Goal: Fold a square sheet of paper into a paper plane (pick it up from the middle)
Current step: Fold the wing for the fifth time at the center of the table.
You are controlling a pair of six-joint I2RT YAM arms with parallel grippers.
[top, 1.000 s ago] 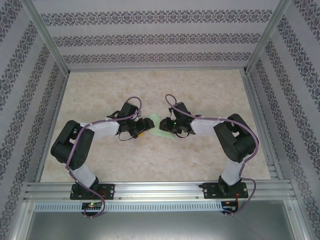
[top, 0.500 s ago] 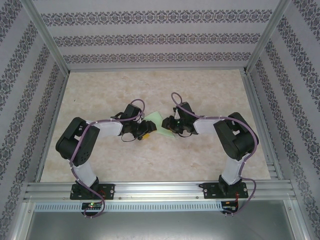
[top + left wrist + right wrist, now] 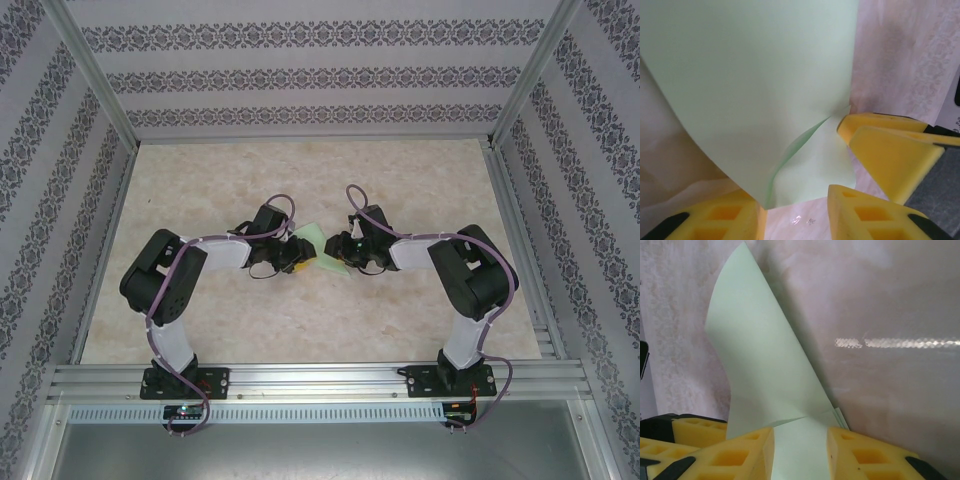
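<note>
The square sheet of paper (image 3: 320, 250) stands between left hand (image 3: 298, 256) and right hand (image 3: 341, 256).

Sheet (image 3: 318, 240): one. Arms: two, left arm (image 3: 165, 290), right arm (image 3: 470, 280). Grippers: two, left gripper (image 3: 297, 256), right gripper (image 3: 342, 256). Yellow fingers (image 3: 890, 155): four, counted in left wrist view. Table (image 3: 400, 180): one. Patterned walls (image 3: 300, 70): three.

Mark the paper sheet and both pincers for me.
square sheet of paper (image 3: 750, 90), left wrist view, middle of its broad green face
left pincer (image 3: 796, 207), left wrist view, midway between its fingertips
right pincer (image 3: 800, 437), right wrist view, midway between its fingertips
</note>
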